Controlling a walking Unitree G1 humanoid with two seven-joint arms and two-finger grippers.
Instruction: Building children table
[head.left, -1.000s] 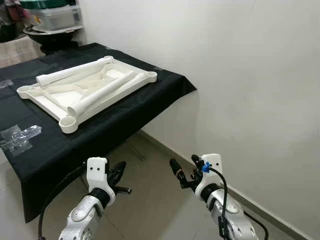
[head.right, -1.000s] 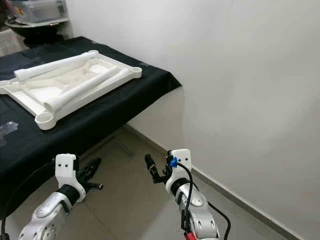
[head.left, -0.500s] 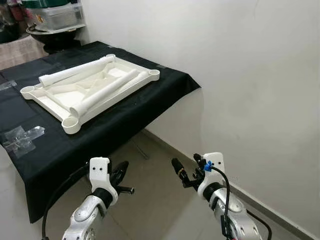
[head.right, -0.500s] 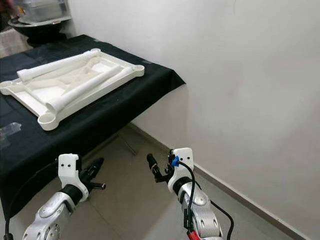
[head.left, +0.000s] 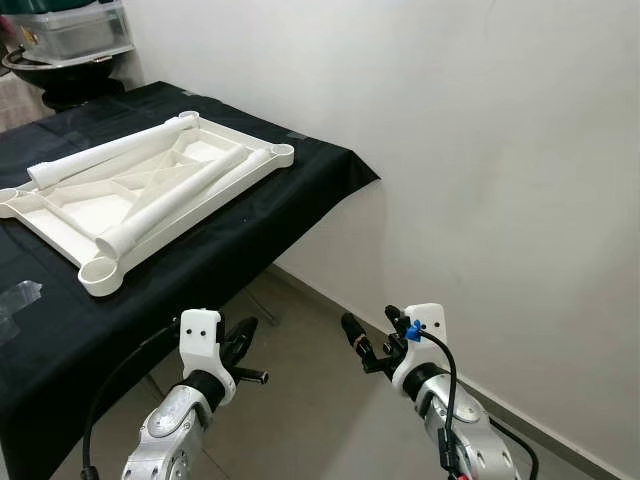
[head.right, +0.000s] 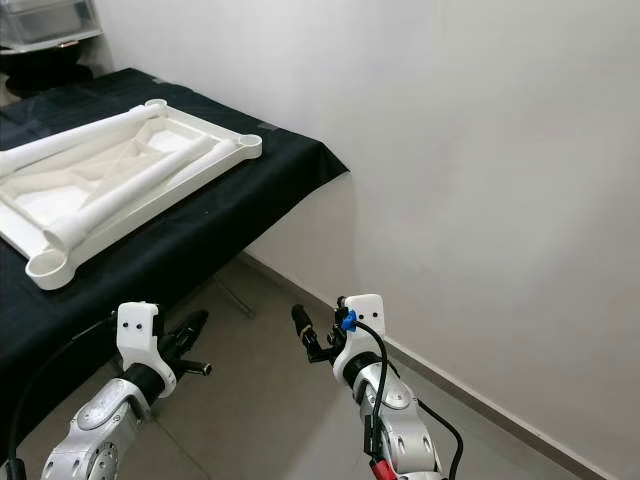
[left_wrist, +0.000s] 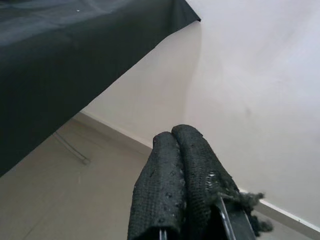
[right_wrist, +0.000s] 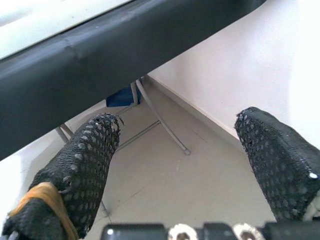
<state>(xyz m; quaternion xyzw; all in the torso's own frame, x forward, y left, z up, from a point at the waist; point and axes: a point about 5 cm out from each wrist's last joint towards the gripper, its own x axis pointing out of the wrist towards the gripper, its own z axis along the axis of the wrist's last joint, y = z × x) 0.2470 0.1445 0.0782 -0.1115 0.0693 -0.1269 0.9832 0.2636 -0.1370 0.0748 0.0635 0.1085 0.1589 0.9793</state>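
We hold our left gripper (left_wrist: 180, 145) pressed closed and right gripper (right_wrist: 185, 150) spread wide, low over floor (head.left: 300, 400), before the black-draped table (head.left: 250, 230) carrying the white tabletop (head.left: 140, 195).

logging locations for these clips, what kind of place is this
Probably a plain room in a home, used as a work corner: a white plastic tabletop with loose legs lies on a black-draped table, against a bare white wall, over a tiled floor.
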